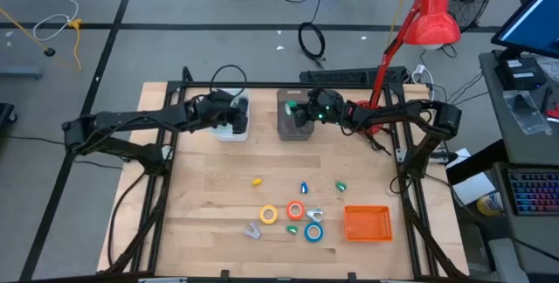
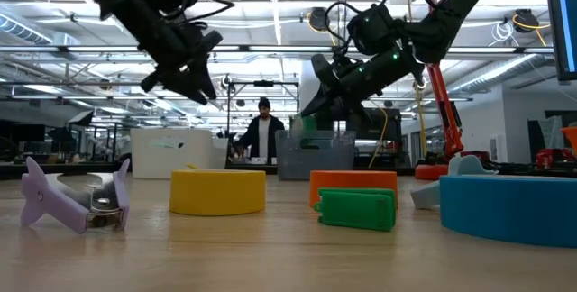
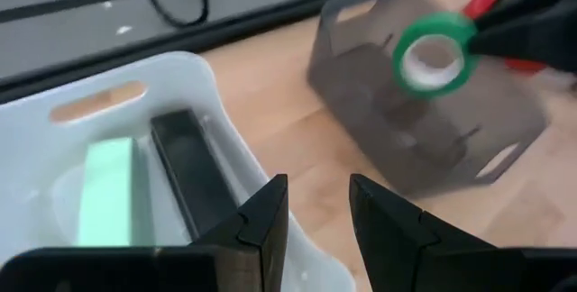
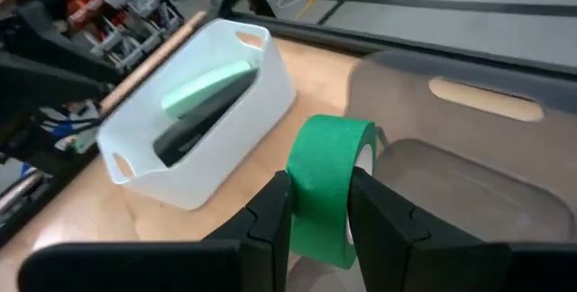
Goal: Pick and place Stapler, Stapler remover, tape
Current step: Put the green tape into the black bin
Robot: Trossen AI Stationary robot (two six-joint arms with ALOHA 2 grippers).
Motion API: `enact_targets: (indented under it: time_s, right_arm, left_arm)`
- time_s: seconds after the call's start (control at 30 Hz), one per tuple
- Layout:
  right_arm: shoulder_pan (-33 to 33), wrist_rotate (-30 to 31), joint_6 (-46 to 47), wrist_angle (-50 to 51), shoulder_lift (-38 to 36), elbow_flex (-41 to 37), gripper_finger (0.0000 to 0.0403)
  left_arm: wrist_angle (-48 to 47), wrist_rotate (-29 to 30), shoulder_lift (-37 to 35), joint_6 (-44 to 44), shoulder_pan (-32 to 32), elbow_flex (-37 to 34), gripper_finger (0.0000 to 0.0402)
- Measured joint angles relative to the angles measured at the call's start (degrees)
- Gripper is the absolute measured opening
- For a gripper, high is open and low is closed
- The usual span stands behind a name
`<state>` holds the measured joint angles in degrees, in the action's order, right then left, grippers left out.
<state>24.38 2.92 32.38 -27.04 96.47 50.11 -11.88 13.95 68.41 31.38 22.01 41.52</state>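
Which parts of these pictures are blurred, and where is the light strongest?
Left wrist view: the grey bin and green tape look smeared. Low view: the yellow tape is fairly sharp, the room behind soft, ceiling lights bright. Right wrist view: the white bin is clear.

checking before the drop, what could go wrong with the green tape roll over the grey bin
The right gripper pinches the green tape roll only across its thin walls, so it might slip or twist loose early. It hangs near the dark grey plastic bin's rim, so a release here could bounce it onto the table. The left gripper, empty over the white plastic bin, sits close by; the arms could clash.
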Motion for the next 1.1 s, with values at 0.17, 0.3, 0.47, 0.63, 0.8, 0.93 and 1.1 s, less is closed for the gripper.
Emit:
enact_targets:
  time_s: [0.17, 0.3, 0.47, 0.63, 0.8, 0.93, 1.1]
  right_arm:
    - [0.3, 0.0, -0.1, 1.5, 0.0, 0.0, 0.0082]
    - [0.4, 0.0, -0.1, 2.6, 1.0, -0.1, 0.0082]
    - [0.4, 0.1, -0.2, 1.7, 3.1, 0.0, 0.0082]
    - [0.3, 0.0, -1.3, 4.5, 3.9, 2.0, 0.0082]
    - [0.3, 0.0, -4.8, 7.3, 3.9, 5.3, 0.0082]
    - [0.3, 0.0, -6.1, 8.4, 3.9, 6.9, 0.0091]
    - [0.3, 0.2, -9.0, 13.3, 3.9, 7.8, 0.011]
  left_arm:
    - [5.4, -3.6, -2.1, -0.1, 2.8, -4.1, 0.0122]
    - [6.6, -5.1, -3.5, -0.1, 4.4, -5.7, 0.0122]
    - [6.6, -5.8, -3.7, -0.9, 5.5, -6.0, 0.0122]
    - [6.7, -6.5, -3.7, -1.1, 5.9, -6.0, 0.0122]
    - [6.7, -6.7, -3.7, -1.7, 6.0, -5.9, 0.0122]
    - [6.6, -6.7, -3.7, -1.7, 6.0, -5.9, 0.0122]
    - [6.6, -6.6, -3.7, -1.7, 6.0, -5.9, 0.0122]
